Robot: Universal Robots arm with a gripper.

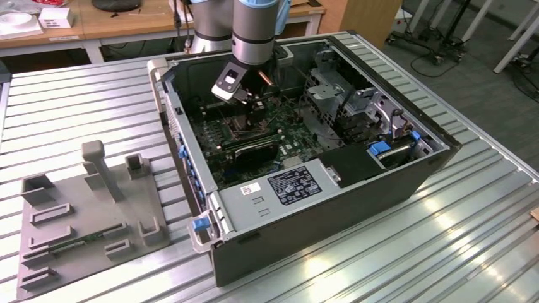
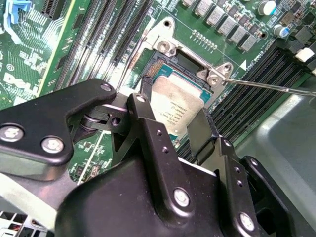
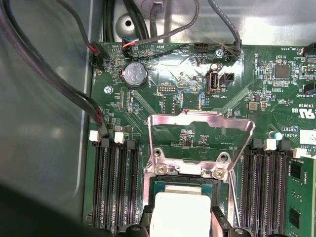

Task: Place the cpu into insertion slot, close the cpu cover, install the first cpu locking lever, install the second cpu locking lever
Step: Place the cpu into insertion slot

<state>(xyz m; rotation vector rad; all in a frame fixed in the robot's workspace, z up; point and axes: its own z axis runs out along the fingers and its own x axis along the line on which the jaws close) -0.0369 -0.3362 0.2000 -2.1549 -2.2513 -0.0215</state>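
The hand (image 2: pixel 172 114) grips the cpu (image 2: pixel 170 96) by opposite edges, squaring it over the insertion slot (image 2: pixel 183 60). The cpu cover (image 3: pixel 197 117) stands tilted up off the slot, giving access.

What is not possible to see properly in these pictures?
- Second wrist view: the tool covers part of the cpu, so whether it sits fully in the insertion slot is unclear.
- First wrist view: the picture's edge cuts off the cpu.
- Exterior view: the tool stands in front of the cpu and insertion slot.
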